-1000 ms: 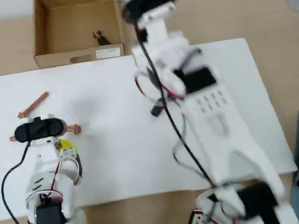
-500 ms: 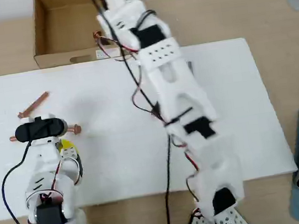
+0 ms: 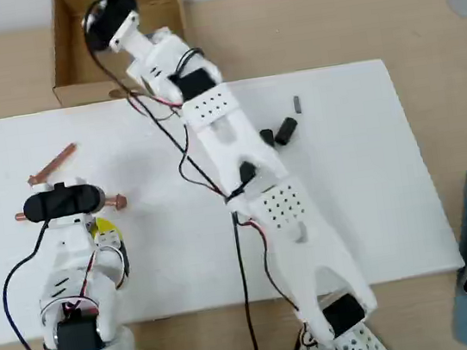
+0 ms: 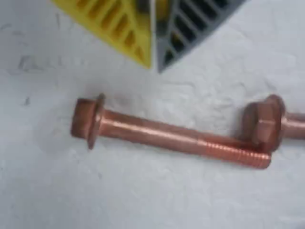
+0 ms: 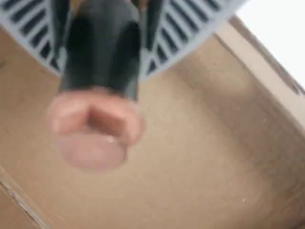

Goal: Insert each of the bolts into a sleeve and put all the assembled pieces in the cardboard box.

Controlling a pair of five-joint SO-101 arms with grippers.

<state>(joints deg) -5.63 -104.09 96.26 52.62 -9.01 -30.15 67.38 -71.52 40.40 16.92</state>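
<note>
My right claw [image 5: 102,21] grips a sleeved bolt [image 5: 97,102] over the cardboard box [image 5: 205,157]. My left claw [image 4: 153,55] is pinched closed, a bolt [image 4: 162,137] just beyond it.

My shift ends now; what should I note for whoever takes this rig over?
Right gripper: shut on a sleeved bolt, held over the box.
Left gripper: shut, empty, above two bolts on the mat; a third bolt lies nearby.
A sleeve lies on the mat beside the right arm.
Done: one piece boxed, another assembled. Left: drop it in; sleeve and box the other bolts.
</note>
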